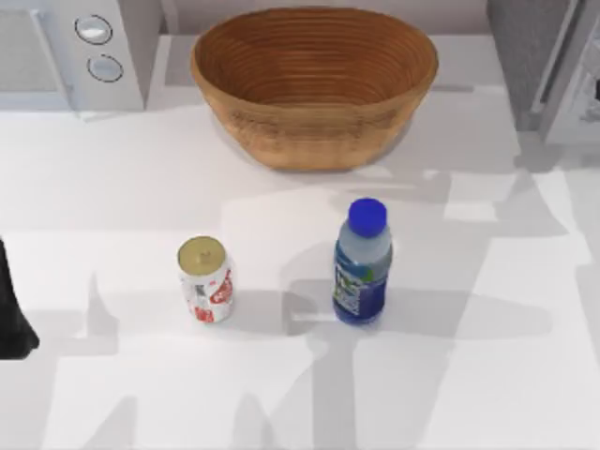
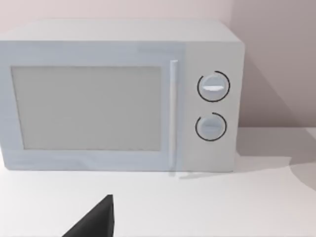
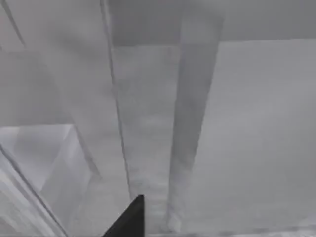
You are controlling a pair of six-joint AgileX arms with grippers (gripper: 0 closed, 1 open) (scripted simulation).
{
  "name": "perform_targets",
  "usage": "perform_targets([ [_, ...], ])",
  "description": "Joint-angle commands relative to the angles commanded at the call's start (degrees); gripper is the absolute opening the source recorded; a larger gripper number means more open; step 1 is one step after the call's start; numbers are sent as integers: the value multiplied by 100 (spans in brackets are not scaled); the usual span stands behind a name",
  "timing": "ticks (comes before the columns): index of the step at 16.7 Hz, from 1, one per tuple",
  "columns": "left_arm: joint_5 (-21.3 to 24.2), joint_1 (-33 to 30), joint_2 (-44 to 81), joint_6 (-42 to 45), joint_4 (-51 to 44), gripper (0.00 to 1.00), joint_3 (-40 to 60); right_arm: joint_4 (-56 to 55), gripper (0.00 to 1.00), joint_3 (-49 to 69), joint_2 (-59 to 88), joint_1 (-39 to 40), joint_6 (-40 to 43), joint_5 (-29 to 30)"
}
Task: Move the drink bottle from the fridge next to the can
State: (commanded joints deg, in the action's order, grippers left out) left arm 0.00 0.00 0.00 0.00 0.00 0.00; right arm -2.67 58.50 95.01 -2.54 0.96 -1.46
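The drink bottle [image 1: 362,264], clear with a blue cap and blue-green label, stands upright on the white table, right of centre. The can [image 1: 204,278], white and red with a dull gold top, stands upright to its left, about a hand's width away. The fridge [image 1: 542,58], grey and speckled with a pale door panel, is at the back right corner. My left arm [image 1: 11,314] rests at the table's left edge, its wrist facing the microwave. A dark tip of my right gripper [image 3: 129,219] hangs close before the fridge's grey surfaces [image 3: 148,123]. Neither gripper touches the bottle or the can.
A large woven basket [image 1: 314,131] sits at the back middle, behind the can and bottle. A white microwave [image 1: 70,52] with two round knobs [image 2: 213,87] occupies the back left corner. White table [image 1: 309,394] stretches in front of the can and bottle.
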Motion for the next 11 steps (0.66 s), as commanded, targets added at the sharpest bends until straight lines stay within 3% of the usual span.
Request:
perform_targets([
  [7, 0, 0, 0, 0, 0, 100, 0, 374, 100, 1964, 1504, 22, -10, 17],
  [11, 0, 0, 0, 0, 0, 100, 0, 465, 100, 2348, 1835, 28, -14, 23],
])
